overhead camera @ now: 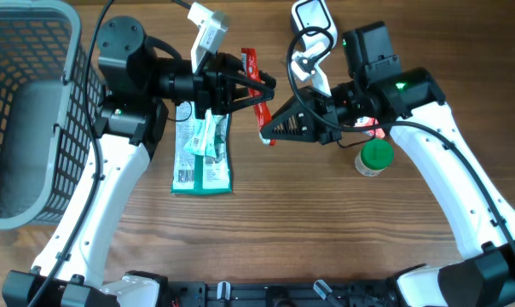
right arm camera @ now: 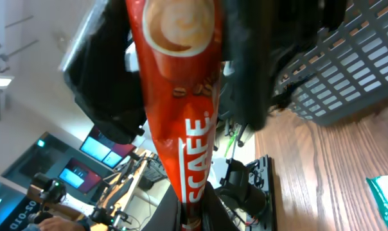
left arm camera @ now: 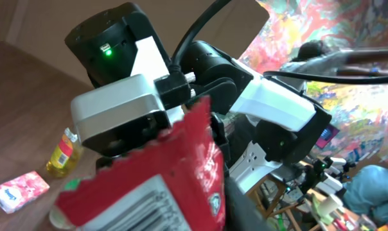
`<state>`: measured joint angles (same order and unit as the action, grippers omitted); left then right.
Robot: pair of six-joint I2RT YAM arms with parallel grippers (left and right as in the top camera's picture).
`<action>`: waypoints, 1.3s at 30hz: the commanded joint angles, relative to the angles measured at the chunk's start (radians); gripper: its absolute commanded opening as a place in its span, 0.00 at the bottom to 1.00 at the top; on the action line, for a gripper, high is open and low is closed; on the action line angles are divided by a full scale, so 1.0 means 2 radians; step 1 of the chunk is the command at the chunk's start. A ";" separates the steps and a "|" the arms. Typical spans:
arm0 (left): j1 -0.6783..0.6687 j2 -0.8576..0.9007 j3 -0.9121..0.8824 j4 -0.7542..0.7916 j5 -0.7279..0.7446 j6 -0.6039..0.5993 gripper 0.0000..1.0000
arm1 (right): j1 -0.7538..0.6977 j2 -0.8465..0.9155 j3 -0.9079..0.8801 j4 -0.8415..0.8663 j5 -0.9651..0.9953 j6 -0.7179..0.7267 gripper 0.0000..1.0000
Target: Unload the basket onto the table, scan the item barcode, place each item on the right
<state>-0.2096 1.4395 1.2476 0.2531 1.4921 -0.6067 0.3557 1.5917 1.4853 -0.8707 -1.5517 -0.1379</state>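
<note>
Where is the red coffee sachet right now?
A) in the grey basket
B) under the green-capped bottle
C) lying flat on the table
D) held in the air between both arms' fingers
D: the red coffee sachet hangs above the table, pinched from opposite sides by the left fingers and the right fingers.

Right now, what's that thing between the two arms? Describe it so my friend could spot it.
Start at the middle of the wooden table, where the two arms' tips meet. Held up there, pinched in the right gripper, is a narrow coffee sachet. Its red wrapper sets it apart: the packet and bottle cap nearby are green.
</note>
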 commanded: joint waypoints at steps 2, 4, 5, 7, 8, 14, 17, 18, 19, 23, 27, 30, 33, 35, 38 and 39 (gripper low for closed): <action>-0.001 -0.008 0.006 0.003 0.007 -0.008 0.04 | 0.002 0.005 -0.003 0.025 -0.006 0.023 0.06; -0.001 -0.008 0.006 0.003 0.007 -0.019 0.04 | 0.002 0.005 -0.003 0.037 0.030 0.043 0.15; -0.001 -0.008 0.006 0.003 0.007 -0.019 0.04 | 0.002 0.005 -0.003 0.041 0.059 0.052 0.19; -0.001 -0.008 0.006 0.002 -0.002 -0.033 0.04 | 0.002 0.005 -0.003 0.051 0.117 0.061 0.25; -0.001 -0.008 0.006 0.001 -0.010 -0.042 0.04 | 0.002 0.005 -0.003 0.055 0.131 0.061 0.32; 0.014 -0.008 0.006 -0.047 -0.103 -0.109 0.04 | 0.002 0.004 -0.003 0.063 0.142 0.051 0.52; 0.015 -0.008 0.006 -0.120 -0.165 -0.110 0.04 | 0.003 0.004 -0.003 0.059 0.102 -0.021 0.58; 0.015 -0.008 0.006 -0.131 -0.173 -0.111 0.04 | 0.003 0.004 -0.003 0.059 0.097 -0.030 0.58; 0.015 -0.008 0.006 -0.139 -0.180 -0.118 0.04 | 0.003 0.004 -0.003 0.060 0.096 -0.036 0.58; 0.015 -0.008 0.006 -0.140 -0.181 -0.174 0.04 | 0.003 0.004 -0.003 0.065 0.097 -0.050 0.57; 0.014 -0.008 0.006 -0.141 -0.180 -0.209 0.04 | 0.003 0.004 -0.003 0.065 0.099 -0.053 0.56; 0.014 -0.008 0.006 -0.141 -0.177 -0.224 0.04 | 0.003 0.005 -0.003 0.065 0.140 -0.053 0.47; 0.014 -0.008 0.006 -0.141 -0.167 -0.224 0.04 | 0.003 0.005 -0.003 0.065 0.163 -0.053 0.23; 0.014 -0.008 0.006 -0.141 -0.167 -0.224 0.04 | 0.003 0.005 -0.003 0.065 0.163 -0.053 0.04; 0.014 -0.008 0.006 -0.140 -0.168 -0.222 0.04 | 0.003 0.005 -0.003 0.066 0.165 -0.053 0.04; 0.014 -0.008 0.006 -0.140 -0.171 -0.220 0.14 | 0.003 0.005 -0.003 0.067 0.175 -0.053 0.04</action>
<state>-0.1837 1.4380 1.2503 -0.0307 1.1484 -1.0389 0.3576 1.5917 1.4811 -0.7429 -1.2438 -0.2302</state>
